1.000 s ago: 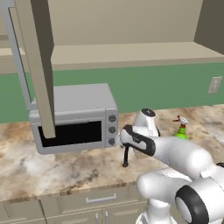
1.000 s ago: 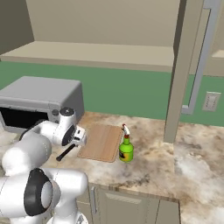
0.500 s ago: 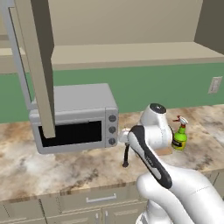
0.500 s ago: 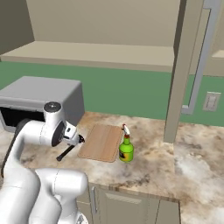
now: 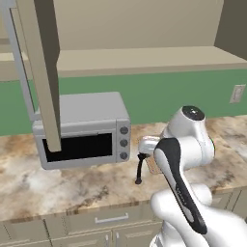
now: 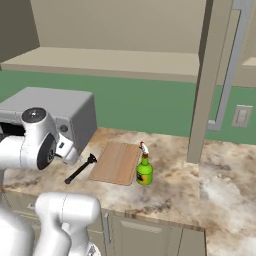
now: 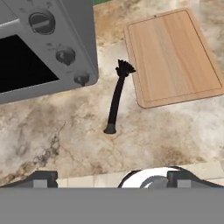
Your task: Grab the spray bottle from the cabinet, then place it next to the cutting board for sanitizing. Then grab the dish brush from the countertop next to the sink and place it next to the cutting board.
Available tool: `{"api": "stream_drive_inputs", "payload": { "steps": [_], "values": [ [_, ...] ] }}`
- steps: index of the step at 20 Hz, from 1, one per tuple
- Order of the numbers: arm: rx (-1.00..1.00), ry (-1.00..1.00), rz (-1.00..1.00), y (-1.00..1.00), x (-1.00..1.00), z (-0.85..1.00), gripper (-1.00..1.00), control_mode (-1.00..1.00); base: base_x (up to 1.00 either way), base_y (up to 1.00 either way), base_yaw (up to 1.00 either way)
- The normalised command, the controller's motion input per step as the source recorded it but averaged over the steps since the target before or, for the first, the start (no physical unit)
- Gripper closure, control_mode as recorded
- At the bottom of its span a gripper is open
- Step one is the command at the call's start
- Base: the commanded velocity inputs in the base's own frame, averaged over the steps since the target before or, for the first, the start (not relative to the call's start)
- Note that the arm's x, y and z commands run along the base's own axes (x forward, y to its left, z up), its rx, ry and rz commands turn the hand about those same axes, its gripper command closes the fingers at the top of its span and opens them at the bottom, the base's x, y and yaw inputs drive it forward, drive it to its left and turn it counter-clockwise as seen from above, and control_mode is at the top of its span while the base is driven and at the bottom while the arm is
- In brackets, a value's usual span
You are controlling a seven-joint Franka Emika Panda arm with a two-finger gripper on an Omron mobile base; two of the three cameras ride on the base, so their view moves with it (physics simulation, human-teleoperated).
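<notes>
Moved: arm swung up off the dish brush (image 7: 116, 98) since a second ago; brush and spray bottle (image 6: 144, 169) stayed put.
Gripper: jaws (image 7: 111, 177) stood wide apart, empty, tips cropped at the hand view's bottom edge.
Brush axis: hand view, head at 1 o'clock, handle end at 7 o'clock; head just beside the cutting board (image 7: 172, 56).
Bottle: upright, at the board's 3 o'clock in the right base view.
Hidden: left base view, arm covered the board and most of the bottle.
Room: bare countertop (image 7: 52, 131) around the handle; toaster oven (image 7: 39, 48) close at 10 o'clock.
</notes>
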Motion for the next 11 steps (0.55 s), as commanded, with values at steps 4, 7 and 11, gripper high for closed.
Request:
{"api": "stream_drive_inputs", "payload": {
  "steps": [4, 7, 11],
  "values": [
    [-0.05, 0.02, -0.06, -0.17, -0.46, 0.82, -1.00, -1.00, 0.00, 0.00, 0.00],
    [-0.03, 0.06, -0.06, -0.24, -0.40, 0.74, -1.00, -1.00, 0.00, 0.00, 0.00],
    [-0.01, 0.05, -0.04, -0.22, -0.46, 0.77, -1.00, -1.00, 0.00, 0.00, 0.00]
  ]
}}
